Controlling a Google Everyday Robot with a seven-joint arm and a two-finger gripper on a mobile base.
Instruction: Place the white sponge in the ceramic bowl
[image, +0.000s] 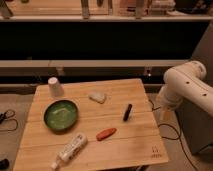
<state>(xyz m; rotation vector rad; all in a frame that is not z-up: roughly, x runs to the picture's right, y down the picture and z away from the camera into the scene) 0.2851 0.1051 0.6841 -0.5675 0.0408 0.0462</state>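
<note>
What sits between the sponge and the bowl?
Nothing: bare table runs from sponge to bowl, camera view. The gripper is in view at the end of the arm at right.

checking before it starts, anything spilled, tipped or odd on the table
Nothing stands out. The white sponge, ceramic bowl, white cup and tube sit apart on the wooden table, nothing spilled; the bowl looks empty. The gripper is in view at the end of the arm, right of the table.

The gripper's fingers point down at the end of the white robot arm (186, 86), right of the wooden surface (136, 136). On it, the off-white sponge lump (97, 97) lies behind and right of the green ceramic bowl (60, 116), apart from it. The white cup (54, 86) stands behind the bowl.
</note>
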